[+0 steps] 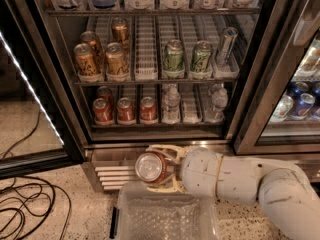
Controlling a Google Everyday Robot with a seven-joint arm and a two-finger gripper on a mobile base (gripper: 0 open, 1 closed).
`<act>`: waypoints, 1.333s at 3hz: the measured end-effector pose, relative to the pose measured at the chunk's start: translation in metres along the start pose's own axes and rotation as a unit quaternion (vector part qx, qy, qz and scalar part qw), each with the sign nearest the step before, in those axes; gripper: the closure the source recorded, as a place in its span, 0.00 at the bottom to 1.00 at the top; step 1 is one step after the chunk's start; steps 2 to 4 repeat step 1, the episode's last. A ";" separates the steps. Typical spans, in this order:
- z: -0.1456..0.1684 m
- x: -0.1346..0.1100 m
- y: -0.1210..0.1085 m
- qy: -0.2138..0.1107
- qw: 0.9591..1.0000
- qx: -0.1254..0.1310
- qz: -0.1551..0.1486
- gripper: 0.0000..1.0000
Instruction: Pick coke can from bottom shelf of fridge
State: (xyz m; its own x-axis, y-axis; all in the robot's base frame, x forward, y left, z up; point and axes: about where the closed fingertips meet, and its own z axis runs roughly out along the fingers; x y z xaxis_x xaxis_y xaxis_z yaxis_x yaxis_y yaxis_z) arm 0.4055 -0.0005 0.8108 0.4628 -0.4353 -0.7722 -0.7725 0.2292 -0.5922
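My gripper (159,168) is shut on a red coke can (151,167), silver top facing the camera. It holds the can in front of the fridge's steel base grille (111,173), below the bottom shelf (150,125) and just above a clear bin. Several more red coke cans (125,110) stand at the left of the bottom shelf, with small water bottles (171,105) to their right. The fridge (150,59) door stands open.
Gold-brown cans (116,60) and green cans (174,57) fill the rack above. A clear plastic bin (167,215) sits on the floor under my arm. Black cables (25,204) lie at bottom left. The right glass door (295,94) is closed.
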 end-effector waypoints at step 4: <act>0.000 0.000 0.000 0.001 1.000 -0.001 -0.001 1.00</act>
